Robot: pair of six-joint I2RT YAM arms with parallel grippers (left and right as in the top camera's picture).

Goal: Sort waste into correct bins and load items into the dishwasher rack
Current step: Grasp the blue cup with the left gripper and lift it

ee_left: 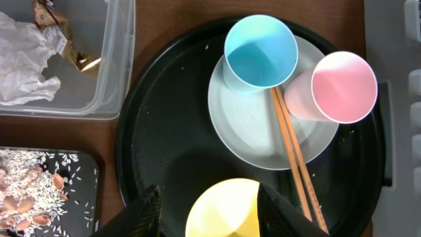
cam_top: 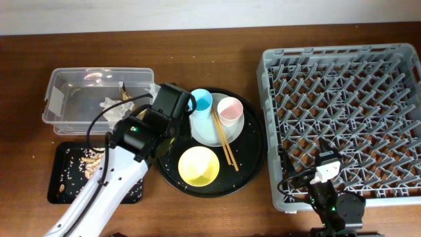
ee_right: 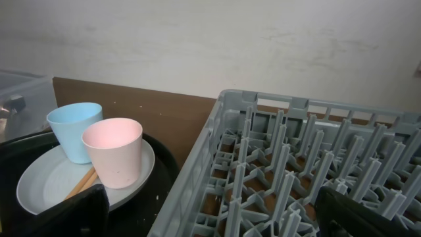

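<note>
Hovering over the yellow bowl (ee_left: 227, 209) toward the table's front edge, held left gripper (ee_left: 210, 203) jaws apart. Probably needed a rim pinch clear of the chopsticks (ee_left: 293, 155). Held right gripper (ee_right: 214, 212) jaws apart at the dishwasher rack (ee_right: 316, 151).

L arm (cam_top: 108, 181) out fwd, L claw (ee_left: 208, 209) open; R arm (cam_top: 334, 205) low, R claw (ee_right: 210, 220) wide open.

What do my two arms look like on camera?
Left arm: white link, black wrist housing with a small green light, looping black cable. Right arm: black body, white block on top, black cable loop. Left fingers and right fingers are matte black.
</note>
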